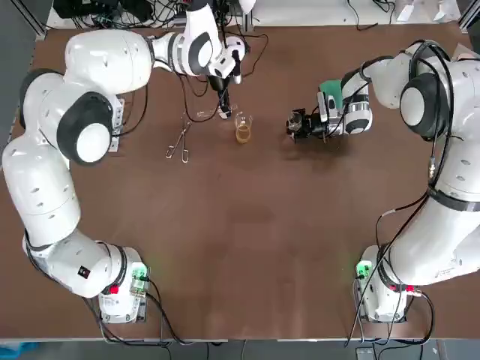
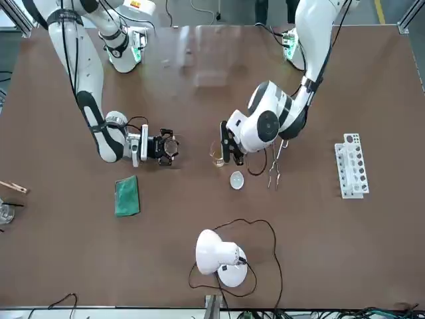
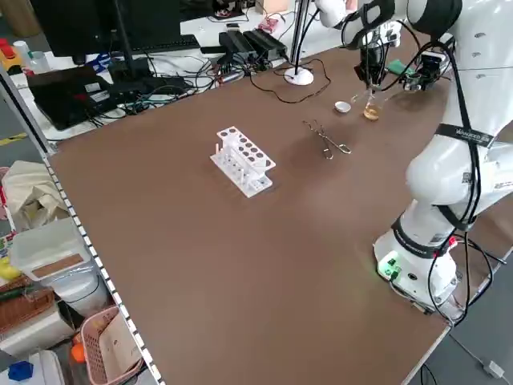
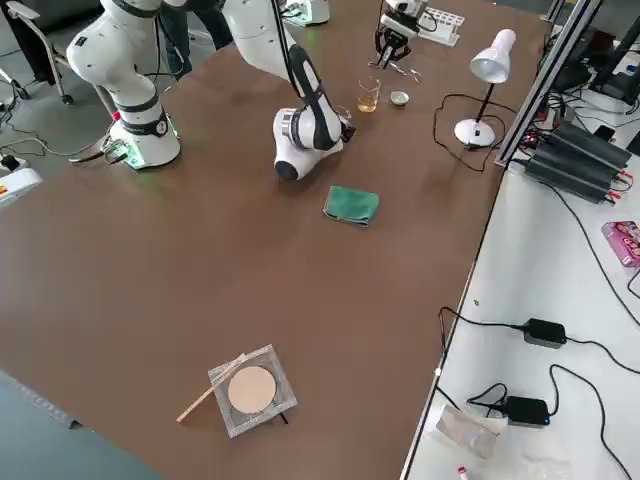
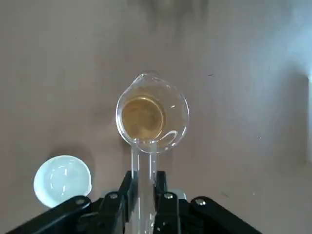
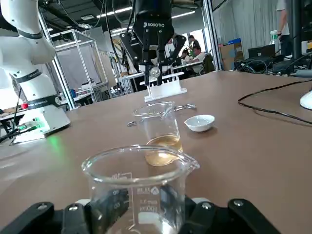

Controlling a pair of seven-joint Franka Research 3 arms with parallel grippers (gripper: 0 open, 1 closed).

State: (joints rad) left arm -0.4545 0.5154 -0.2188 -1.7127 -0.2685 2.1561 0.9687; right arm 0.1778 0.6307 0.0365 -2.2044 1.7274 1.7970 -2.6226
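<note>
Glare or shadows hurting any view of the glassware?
Front view: pale glare patch on brown table, clear of glassware. Left wrist view: highlights on amber-filled glass beaker at left gripper's clear glass tube. Right wrist view: green glow on table beside right gripper's empty glass beaker.

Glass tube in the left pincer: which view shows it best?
Left wrist view: the tube is clamped in the left pincer, its end over the amber beaker's rim. The right wrist view shows it small and distant; the top, front and side views barely show it.
</note>
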